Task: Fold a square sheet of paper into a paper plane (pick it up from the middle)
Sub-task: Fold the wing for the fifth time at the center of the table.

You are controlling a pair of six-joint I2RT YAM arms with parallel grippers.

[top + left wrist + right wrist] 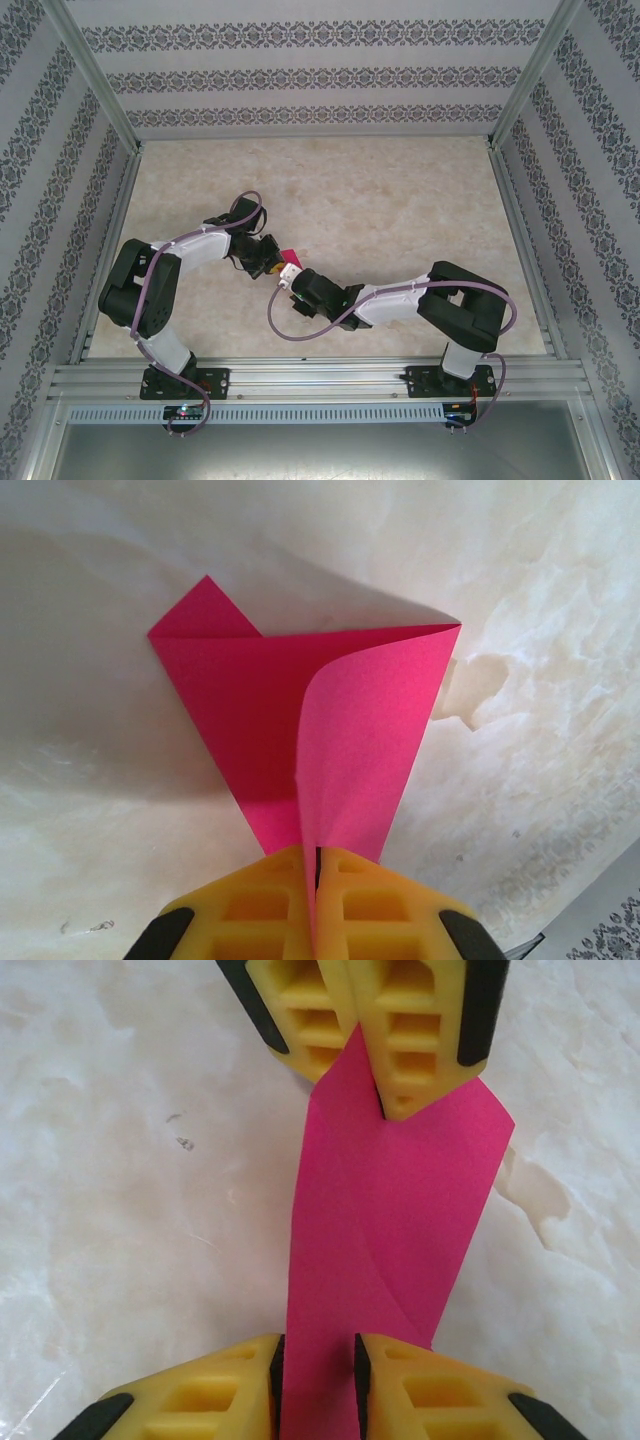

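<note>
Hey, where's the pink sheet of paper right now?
In the top view the pink paper is held just left of the table's middle, pinched by the left end effector, with the right end effector right beside it.

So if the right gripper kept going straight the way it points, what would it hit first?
Probably the left gripper, facing it, shut on the far end of the folded pink paper. That paper lies between the open jaws of the right gripper.
</note>
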